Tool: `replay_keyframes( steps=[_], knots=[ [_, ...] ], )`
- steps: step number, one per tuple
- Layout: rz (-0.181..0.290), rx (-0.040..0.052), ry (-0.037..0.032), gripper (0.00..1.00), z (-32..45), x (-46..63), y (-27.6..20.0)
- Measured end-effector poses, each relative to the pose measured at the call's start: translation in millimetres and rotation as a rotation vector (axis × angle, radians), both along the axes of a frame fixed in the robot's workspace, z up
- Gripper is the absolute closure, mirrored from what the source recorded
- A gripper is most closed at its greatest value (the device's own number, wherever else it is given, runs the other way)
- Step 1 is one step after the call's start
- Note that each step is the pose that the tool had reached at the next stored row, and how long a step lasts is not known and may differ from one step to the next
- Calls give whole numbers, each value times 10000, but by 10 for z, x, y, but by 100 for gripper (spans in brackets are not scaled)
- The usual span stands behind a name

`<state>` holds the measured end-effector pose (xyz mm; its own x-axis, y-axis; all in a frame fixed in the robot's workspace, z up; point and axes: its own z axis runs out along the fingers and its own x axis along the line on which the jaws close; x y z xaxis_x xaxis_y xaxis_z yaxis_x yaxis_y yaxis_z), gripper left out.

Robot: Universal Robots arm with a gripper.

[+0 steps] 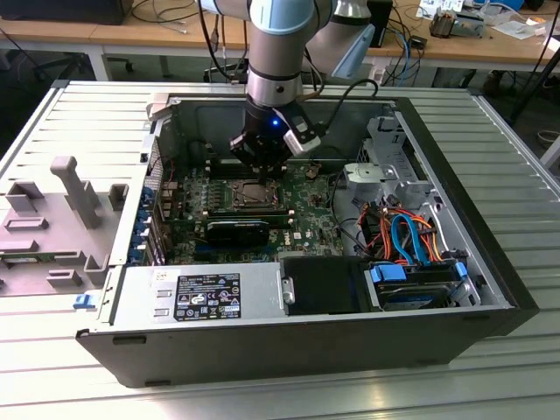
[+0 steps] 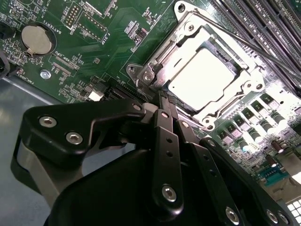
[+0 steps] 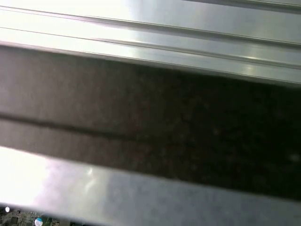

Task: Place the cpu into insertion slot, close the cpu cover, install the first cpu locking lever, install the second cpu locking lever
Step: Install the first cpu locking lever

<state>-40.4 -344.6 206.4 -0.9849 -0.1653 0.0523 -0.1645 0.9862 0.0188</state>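
Over the CPU socket inside the open computer case (image 1: 490, 289), our gripper (image 1: 260, 170) hangs just above the board.

We see the cpu (image 2: 204, 75) seated flat in its socket on the green motherboard (image 2: 103, 42), with the cpu cover (image 2: 244, 70) lying closed around it, its window framing the bright metal top. In the second wrist view our gripper (image 2: 164, 101) has its black fingers (image 2: 164, 141) drawn together, tips meeting at the socket's edge, next to a thin wire locking lever (image 2: 137, 87) at the frame's corner; nothing is pinched between them. A round coin battery (image 2: 36, 39) sits well apart on the board. In the exterior view the arm (image 1: 278, 52) comes straight down into the case, and a power supply (image 1: 201, 296) lies along the near wall.
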Motion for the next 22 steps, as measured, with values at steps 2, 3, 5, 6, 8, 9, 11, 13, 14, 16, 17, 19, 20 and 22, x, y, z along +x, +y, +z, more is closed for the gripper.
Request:
replay_keyframes(
  steps=[2, 3, 5, 6, 8, 9, 11, 13, 14, 16, 17, 19, 20, 22],
  knots=[
    [0, -26, 1, 89, 0, 2, -1],
    [0, -37, 0, 89, 0, 4, -2],
    [0, -60, 0, 89, 0, 7, -3],
    [0, -71, 0, 89, -1, 9, -3],
    [0, -97, 0, 89, 0, 12, -4],
    [0, -116, -2, 89, -1, 15, -4],
    [0, -187, -2, 89, -1, 20, -4],
    [0, -247, -1, 89, -1, 25, -4],
    [1, -270, -4, 89, -2, 28, -4],
    [1, -312, -1, 89, -1, 35, -4],
    [0, -313, -1, 89, -1, 35, -5],
    [0, -316, 0, 89, 30, 35, -5],
    [-1, -315, 0, 89, 62, 35, -4],
    [-1, -309, -1, 89, 131, 35, -5]
  ],
)
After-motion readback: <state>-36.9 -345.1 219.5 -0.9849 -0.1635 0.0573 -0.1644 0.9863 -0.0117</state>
